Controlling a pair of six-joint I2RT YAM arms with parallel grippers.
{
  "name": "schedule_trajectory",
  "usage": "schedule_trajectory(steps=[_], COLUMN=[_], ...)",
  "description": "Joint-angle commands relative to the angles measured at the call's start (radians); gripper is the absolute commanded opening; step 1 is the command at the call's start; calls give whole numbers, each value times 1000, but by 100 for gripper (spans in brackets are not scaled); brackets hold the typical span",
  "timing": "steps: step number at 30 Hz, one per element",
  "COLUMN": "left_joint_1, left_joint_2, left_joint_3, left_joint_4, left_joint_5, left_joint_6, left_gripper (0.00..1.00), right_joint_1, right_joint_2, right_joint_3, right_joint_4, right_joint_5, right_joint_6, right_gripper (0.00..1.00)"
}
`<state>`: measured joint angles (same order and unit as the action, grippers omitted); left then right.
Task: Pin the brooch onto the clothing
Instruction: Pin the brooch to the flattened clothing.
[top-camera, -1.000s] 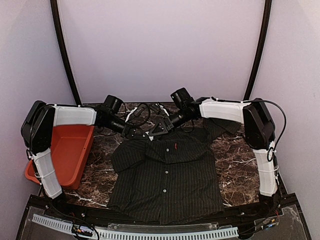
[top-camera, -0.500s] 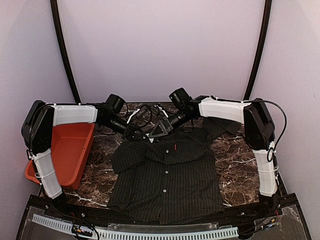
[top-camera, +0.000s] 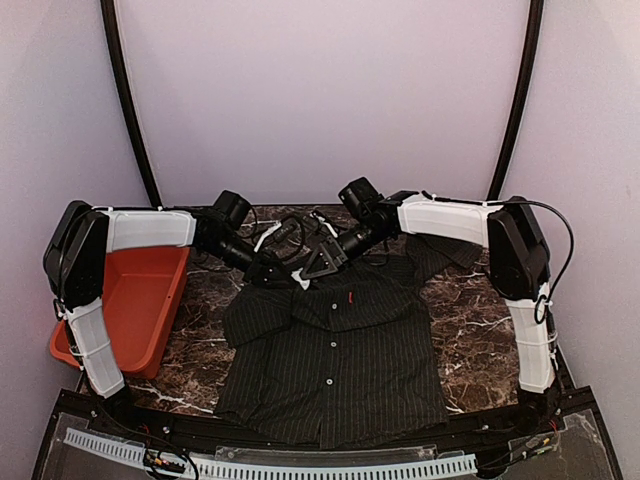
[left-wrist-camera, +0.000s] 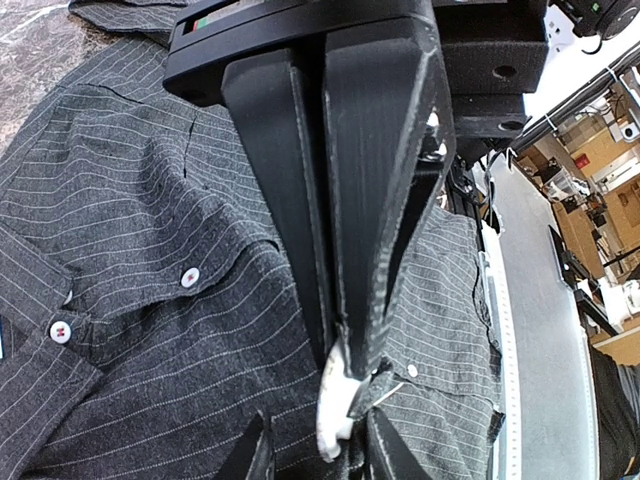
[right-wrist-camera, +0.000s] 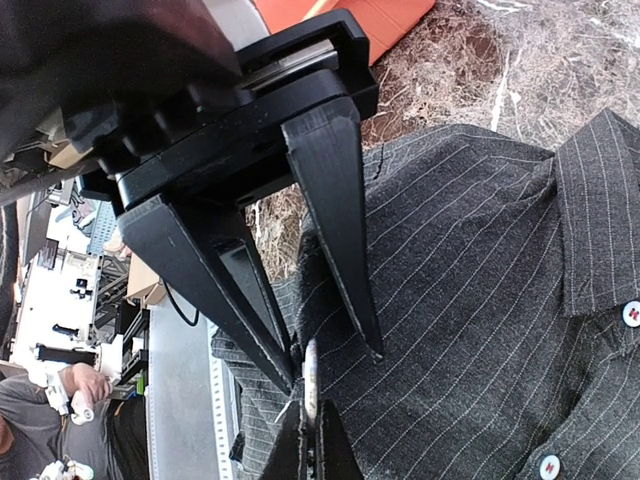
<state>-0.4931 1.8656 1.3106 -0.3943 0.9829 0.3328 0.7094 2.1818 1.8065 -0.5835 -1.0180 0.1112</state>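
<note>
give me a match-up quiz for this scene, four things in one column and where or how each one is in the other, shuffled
1 orange-red plastic bin
2 dark pinstriped collared shirt
3 left pincer
4 right pincer

a open, a finger either side of the brooch
b shut on the small white brooch
c left side of the marble table
d spread flat, buttons up

Pairs: 1-c, 2-d, 3-a, 4-b
</note>
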Motion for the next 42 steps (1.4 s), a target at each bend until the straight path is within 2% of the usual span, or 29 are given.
schedule_trajectory(steps=[1,5,15,20,26,42], left_joint_1=[5,8,13,12,9,2], left_joint_2=[-27,-27,-25,-16,-14,-19], left_joint_3=[11,1,-34,-31,-29,-13], left_joint_4=[-28,7,137,137,132,62], left_joint_5=[-29,-15,86,69,61,38], left_joint_6=[15,-12,-103,-110,-109,-54], left_gripper=[32,37,43,38,37,46], right_joint_1=[8,9,9,10,10,-6], right_joint_2=[-51,-51,-39,-42,-48,-66], right_joint_3=[25,27,42,45,41,-1], right_joint_4=[-10,-10,14,28,29,89], right_joint_5=[-7,-9,-42,-56,-62,-117], right_joint_6=[-18,-18,4,19,21,53], right_gripper=[0,0,0,0,0,0])
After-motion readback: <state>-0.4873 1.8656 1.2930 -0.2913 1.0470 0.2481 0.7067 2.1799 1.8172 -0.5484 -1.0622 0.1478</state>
